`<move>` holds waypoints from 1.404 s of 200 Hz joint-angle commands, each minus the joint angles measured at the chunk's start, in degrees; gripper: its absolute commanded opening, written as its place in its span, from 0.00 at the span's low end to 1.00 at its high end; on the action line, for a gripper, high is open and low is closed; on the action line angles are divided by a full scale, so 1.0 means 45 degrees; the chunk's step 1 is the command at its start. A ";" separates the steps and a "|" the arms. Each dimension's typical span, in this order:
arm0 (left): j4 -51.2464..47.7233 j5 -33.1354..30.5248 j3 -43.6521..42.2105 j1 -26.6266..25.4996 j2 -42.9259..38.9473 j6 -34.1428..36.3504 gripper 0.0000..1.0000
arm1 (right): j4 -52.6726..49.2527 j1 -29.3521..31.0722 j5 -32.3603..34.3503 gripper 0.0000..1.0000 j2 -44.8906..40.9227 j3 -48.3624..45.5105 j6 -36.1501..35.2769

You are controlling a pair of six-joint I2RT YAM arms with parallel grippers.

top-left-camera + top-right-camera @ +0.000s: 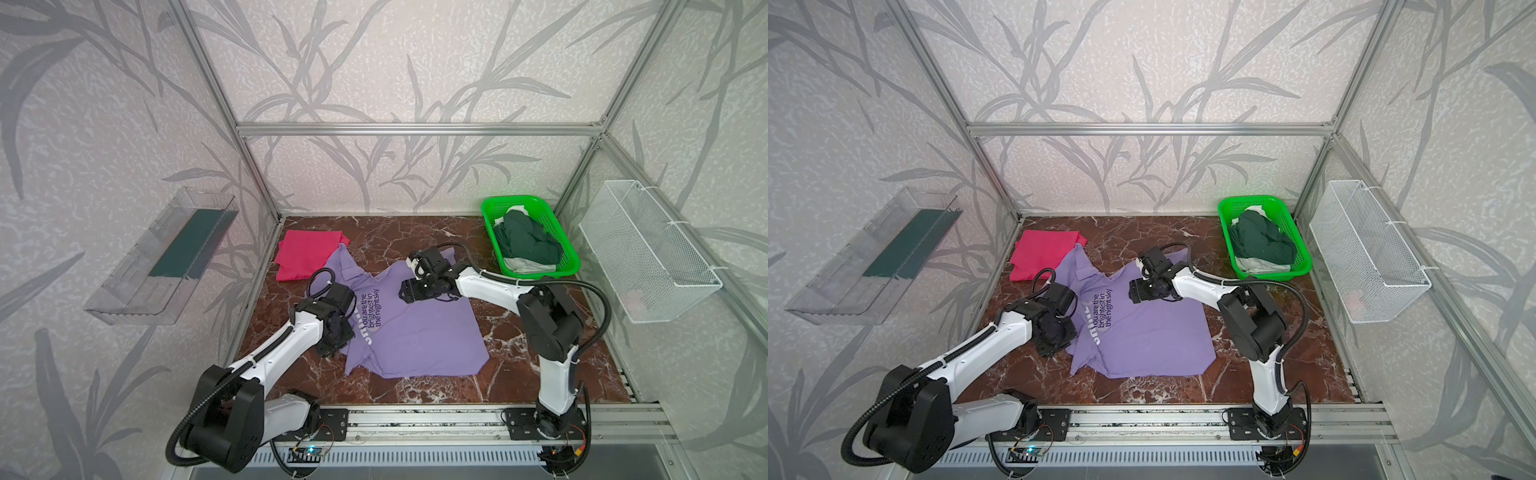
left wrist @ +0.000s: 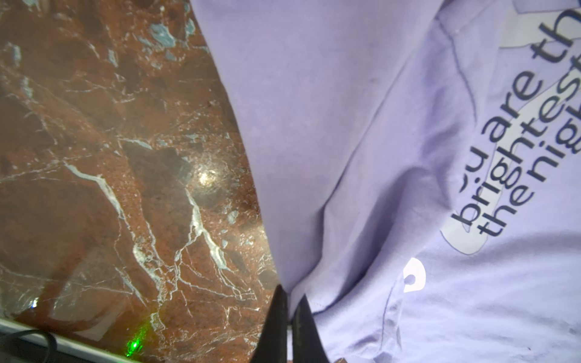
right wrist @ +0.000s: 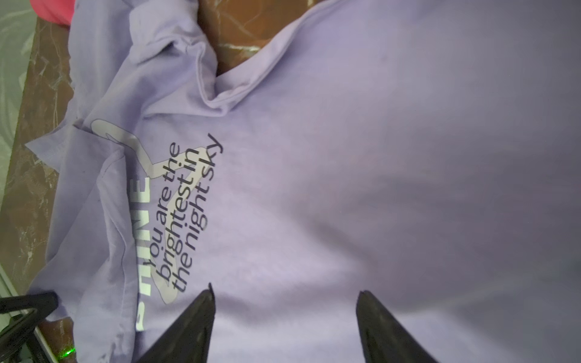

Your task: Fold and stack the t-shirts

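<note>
Lavender-purple cotton tee w/ chest lettering (image 1: 415, 328) lies spread mid-surface (image 1: 519, 332), one sleeve touching folded plain magenta-red tee (image 1: 305, 253). Step: prob. first fold. Left pincer (image 2: 291, 294) clamped on tee's side edge; right pincer (image 3: 286, 292) gapes wide, empty, above chest. Next: right needs its own cloth grip.

You see pale walls (image 1: 374, 62) papered with grey leaf sprays, closing the cell at the back and on both sides, edged by an aluminium frame (image 1: 415, 129). The surface (image 1: 415, 237) in the lower middle is red-brown marble with white veins, glossy under soft, even light. At the left of the frame a clear plastic tray (image 1: 124, 299) hangs on the wall; at the right hangs a white wire basket (image 1: 648, 249). A slotted metal rail (image 1: 415, 419) runs along the bottom.
</note>
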 commanded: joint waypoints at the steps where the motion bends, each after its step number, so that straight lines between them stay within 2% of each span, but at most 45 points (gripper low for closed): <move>1: -0.0111 -0.0125 -0.0170 0.0048 -0.0065 0.0069 0.06 | 0.0842 0.0318 -0.0788 0.71 0.1156 0.0476 0.1121; 18: -0.0256 -0.0129 -0.0150 0.0048 0.0088 0.0186 0.07 | 0.0980 0.0310 -0.0704 0.71 0.1806 0.0721 0.1549; 40: -0.0328 0.0025 -0.0188 0.0048 0.0319 0.0352 0.10 | 0.0226 0.0141 0.0131 0.71 0.2296 0.1005 0.1710; 83: 0.0125 0.0373 -0.0463 0.0048 0.0807 0.0492 0.20 | -0.0266 -0.0916 0.0854 0.71 0.2112 0.0573 0.1931; 103: 0.0551 0.0551 -0.0640 0.0048 0.1060 0.0525 0.22 | -0.0275 -0.1251 0.0883 0.71 0.1918 0.0383 0.1854; 143: 0.1218 0.0733 -0.0668 0.0029 0.1367 0.0639 0.20 | -0.0246 -0.1402 0.0858 0.71 0.1785 0.0318 0.1853; 192: 0.3086 0.1860 -0.0649 -0.0341 0.0461 0.1101 0.31 | -0.0183 -0.1416 0.0713 0.71 0.1763 0.0293 0.1873; 262: 0.3060 0.2046 0.0003 -0.0766 0.2049 0.1587 0.27 | -0.0022 -0.1417 0.0636 0.71 0.1634 0.0048 0.1872; 281: 0.3024 0.1970 0.0049 -0.0884 0.2374 0.1532 0.21 | -0.0001 -0.1419 0.0634 0.71 0.1668 0.0100 0.1892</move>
